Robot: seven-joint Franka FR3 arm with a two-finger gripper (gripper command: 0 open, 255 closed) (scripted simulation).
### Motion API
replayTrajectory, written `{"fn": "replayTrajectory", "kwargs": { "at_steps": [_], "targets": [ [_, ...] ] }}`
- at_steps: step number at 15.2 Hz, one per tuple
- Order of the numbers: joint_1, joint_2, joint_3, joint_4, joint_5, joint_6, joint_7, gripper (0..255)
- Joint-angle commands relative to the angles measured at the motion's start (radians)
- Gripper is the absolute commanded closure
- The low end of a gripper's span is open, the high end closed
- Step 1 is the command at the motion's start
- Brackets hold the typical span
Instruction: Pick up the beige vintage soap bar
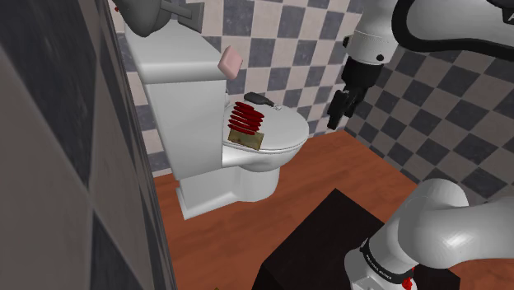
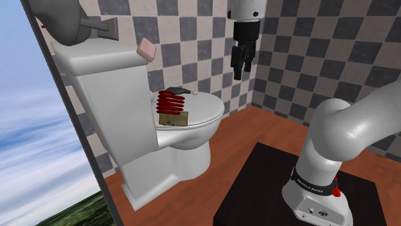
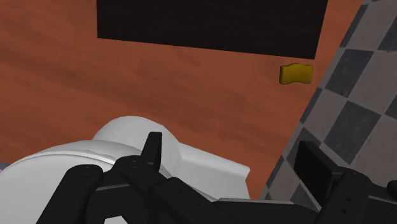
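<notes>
Tiled bathroom corner. The back wall and side wall carry a checkerboard of dark grey and pale beige-grey squares and meet in a vertical corner. The floor is reddish-brown wood, running up to both walls. A white toilet stands against the back wall, with its tank upright behind the bowl, its lid down, and its base on the floor. A third wall, in the same check, fills the shoulder view's left. In the second exterior view, blue sky with white cloud and a strip of grass show past this wall's edge. The lighting is even, with soft highlights on the toilet.
</notes>
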Motion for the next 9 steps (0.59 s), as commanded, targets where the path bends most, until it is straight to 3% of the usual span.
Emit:
{"fn": "replayTrajectory", "kwargs": {
  "at_steps": [1, 9],
  "targets": [
    [0.0, 0.0, 0.0, 0.0, 0.0, 0.0, 0.0, 0],
    [0.015, 0.242, -0.177, 0.017, 0.035, 0.209, -0.229, 0]
  ]
}}
